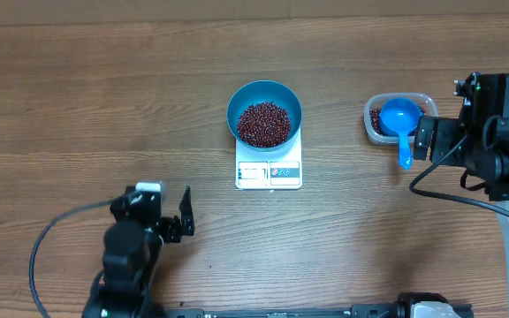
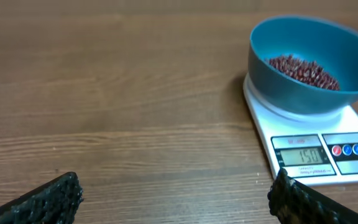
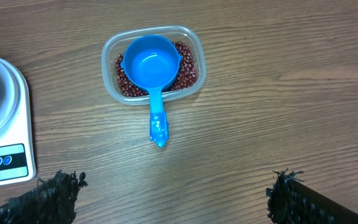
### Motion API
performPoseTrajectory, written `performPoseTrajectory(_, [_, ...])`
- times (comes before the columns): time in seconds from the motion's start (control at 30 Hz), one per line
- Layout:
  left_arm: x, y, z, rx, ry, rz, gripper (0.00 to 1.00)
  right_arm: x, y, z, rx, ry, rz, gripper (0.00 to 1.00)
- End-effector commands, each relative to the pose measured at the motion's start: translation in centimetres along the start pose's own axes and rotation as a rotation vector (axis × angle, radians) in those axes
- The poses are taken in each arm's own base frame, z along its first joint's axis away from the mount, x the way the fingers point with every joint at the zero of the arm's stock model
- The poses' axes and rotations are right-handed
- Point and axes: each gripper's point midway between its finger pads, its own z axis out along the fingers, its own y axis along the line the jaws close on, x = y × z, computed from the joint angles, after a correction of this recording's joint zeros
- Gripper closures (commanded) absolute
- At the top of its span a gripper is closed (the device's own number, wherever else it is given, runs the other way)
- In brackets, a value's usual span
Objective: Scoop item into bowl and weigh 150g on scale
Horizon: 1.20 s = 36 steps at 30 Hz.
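Both hands are wide open w/ nothing in them. The left hand is low over the bench, on the robot's left of the scale and nearer the robot, well apart from it. In the left wrist view its two black, rough-textured fingers frame bare wood, w/ the scale off to one side. The right hand sits on the robot's right of the scale, also well apart, fingers spread and touching nothing.

The bowl stands upright on the scale's platform, covering most of it – only the display strip on the edge nearest the robot shows. It's round, deep, smooth blue plastic. Inside is a loose heap of beans, small and dark red-brown, piled approx. in the middle. The scale is flat, white and square w/ rounded corners; the display reads 150 in the left wrist view, w/ small red and blue buttons next to it.

Right of the scale – near the right hand – is a clear tub, a rounded rectangle w/ more beans in it. A blue scoop rests in the tub, cup up, empty, handle hanging over the rim. The bench is brown wood-grain, matte.
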Motion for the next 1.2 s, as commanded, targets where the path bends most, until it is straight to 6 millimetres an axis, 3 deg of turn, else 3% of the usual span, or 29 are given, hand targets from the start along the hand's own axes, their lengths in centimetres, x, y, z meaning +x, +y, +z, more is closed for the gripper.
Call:
performPoseTrajectory(0.0, [0.5,0.8,-0.5,-0.032,-0.061,0.006,0.00,-0.8,0.1,-0.7,-0.009,-0.032,0.001,0.00])
performPoseTrajectory(0.17, [1.4,1.3,-0.8,-0.034,-0.150,-0.018,0.01,-0.8,0.1,-0.7,-0.009,-0.032,0.002,0.00])
performPoseTrajectory(0.63, [-0.9,3.0,-1.0,-0.097,-0.307,-0.032,0.00,-0.8,0.1,-0.7,-0.009,-0.032,0.002,0.00])
performPoseTrajectory(0.87, [-2.0,4.5,-1.3,-0.160,-0.397,-0.134,0.00,-0.8,0.1,-0.7,-0.009,-0.032,0.001,0.00])
performPoseTrajectory(1.0, [-1.3,5.3,-1.3,-0.217,-0.369,-0.106,0.00,-0.8,0.1,-0.7,-0.009,-0.032,0.001,0.00])
performPoseTrajectory(1.17, [-1.2,5.0,-1.2,-0.227,-0.348,0.048,0.01,-0.8,0.1,-0.7,-0.009,-0.032,0.001,0.00])
